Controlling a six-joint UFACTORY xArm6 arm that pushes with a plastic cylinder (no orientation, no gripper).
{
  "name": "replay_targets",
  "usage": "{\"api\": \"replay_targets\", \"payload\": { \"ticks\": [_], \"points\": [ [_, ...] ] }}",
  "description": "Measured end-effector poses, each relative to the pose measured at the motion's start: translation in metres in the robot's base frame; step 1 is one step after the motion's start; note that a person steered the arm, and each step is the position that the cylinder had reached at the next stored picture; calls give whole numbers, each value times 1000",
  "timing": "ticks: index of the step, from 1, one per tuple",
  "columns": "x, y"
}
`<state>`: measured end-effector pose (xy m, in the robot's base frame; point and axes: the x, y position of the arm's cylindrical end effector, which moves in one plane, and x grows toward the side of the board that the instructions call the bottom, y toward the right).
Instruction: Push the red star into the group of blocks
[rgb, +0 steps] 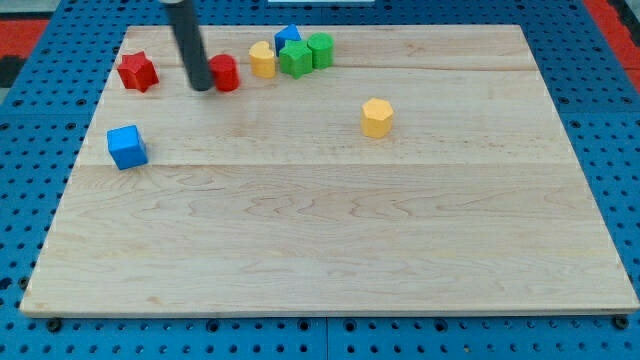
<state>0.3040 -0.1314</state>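
The red star (137, 72) lies near the board's top left corner. My tip (201, 85) is to its right, touching the left side of a red cylinder. Right of that stands the group: a yellow block (263, 59), a green star-like block (295, 58), a green block (321, 49) and a blue block (288, 37) behind them. The rod rises from the tip to the view's top edge. The tip stands between the red star and the group.
A blue cube (127, 146) sits at the board's left side, below the red star. A yellow hexagonal block (377, 117) sits right of centre. The wooden board (330, 240) lies on a blue pegboard.
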Motion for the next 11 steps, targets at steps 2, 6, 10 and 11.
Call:
{"api": "replay_targets", "payload": {
  "ticks": [2, 6, 10, 11],
  "points": [
    [48, -58],
    [-42, -18],
    [-67, -10],
    [-41, -57]
  ]
}}
